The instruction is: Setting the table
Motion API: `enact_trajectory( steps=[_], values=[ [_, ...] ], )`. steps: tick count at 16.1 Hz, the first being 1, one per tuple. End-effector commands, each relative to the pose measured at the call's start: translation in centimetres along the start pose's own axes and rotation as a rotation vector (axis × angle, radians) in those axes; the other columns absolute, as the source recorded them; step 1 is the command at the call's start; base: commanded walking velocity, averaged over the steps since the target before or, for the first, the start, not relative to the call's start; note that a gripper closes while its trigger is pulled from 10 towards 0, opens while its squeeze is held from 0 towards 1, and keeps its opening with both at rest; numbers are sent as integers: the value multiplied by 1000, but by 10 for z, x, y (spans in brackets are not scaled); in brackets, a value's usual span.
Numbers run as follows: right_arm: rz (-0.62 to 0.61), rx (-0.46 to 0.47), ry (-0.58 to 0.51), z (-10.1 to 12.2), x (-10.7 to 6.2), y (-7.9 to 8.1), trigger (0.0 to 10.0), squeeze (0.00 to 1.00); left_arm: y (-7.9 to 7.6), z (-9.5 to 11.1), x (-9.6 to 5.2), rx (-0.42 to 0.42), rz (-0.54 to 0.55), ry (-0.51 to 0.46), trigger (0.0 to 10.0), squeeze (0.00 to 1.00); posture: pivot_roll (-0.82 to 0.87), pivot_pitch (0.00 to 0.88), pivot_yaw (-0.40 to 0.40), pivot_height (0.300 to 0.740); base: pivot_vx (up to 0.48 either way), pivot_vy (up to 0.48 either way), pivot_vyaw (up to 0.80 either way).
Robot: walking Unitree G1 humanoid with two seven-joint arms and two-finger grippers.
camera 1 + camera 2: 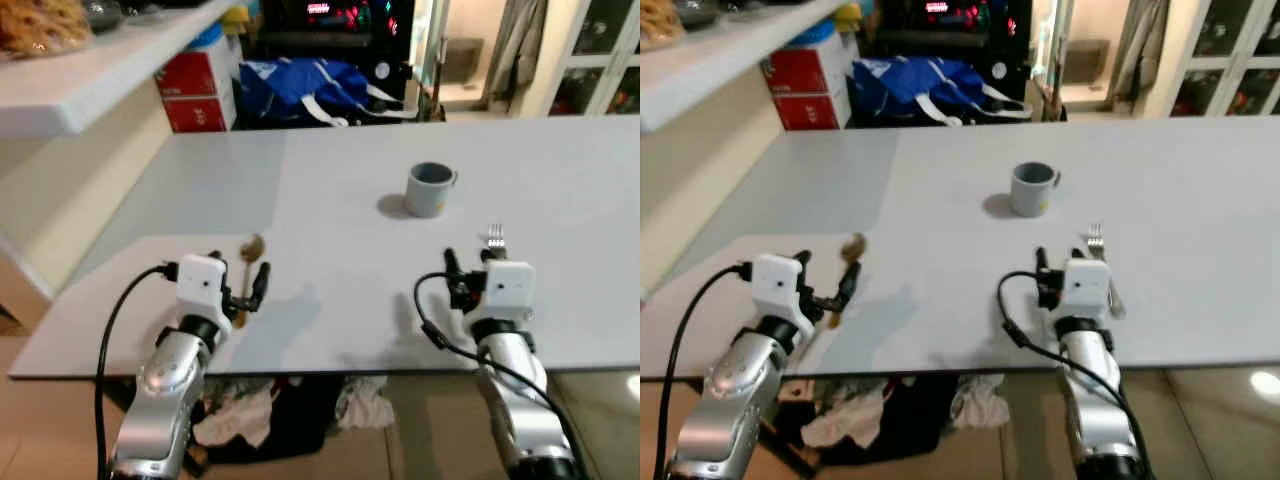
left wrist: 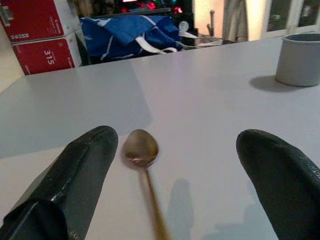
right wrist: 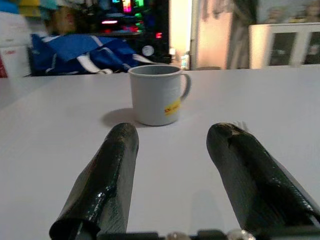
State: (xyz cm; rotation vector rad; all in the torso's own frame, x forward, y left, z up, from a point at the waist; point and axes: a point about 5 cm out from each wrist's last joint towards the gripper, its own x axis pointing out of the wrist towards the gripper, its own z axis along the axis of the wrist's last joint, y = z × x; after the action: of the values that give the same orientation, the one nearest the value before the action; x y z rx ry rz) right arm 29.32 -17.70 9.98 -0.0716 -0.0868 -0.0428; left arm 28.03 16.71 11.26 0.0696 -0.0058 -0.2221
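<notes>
**Spoon, fork and mug laid out on the counter**

Spoon is seen lying flat on the pale grey counter, near the front edge on the robot's left side, with its bowl pointing away from the robot. The left gripper is held low over it with the 2 black fingers spread wide apart, and the spoon lies between them, closer to 1 finger, with nothing gripped.

A fork rests on the counter on the right side, tines pointing away, partly hidden behind the right gripper. The right gripper is open too, its 2 fingers parted and empty, and the fork's tines are just visible past 1 fingertip.

A grey mug with a small yellow label is placed upright further back on the counter, beyond the fork, handle turned to the right.

Behind the counter a blue bag and 2 red boxes are visible.
</notes>
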Motion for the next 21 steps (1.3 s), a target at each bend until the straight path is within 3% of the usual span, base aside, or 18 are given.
enact_trajectory(
  steps=[1,21],
  values=[
    [12,23,1,1,2,6,10000,0,7,4,-1,13,12,-3,10000,0,-106,0,60,740,0,480,0],
    [70,49,43,-10,-8,18,10000,0,14,-1,-7,-19,21,36,10000,0,-89,0,53,740,0,480,0]
  ],
)
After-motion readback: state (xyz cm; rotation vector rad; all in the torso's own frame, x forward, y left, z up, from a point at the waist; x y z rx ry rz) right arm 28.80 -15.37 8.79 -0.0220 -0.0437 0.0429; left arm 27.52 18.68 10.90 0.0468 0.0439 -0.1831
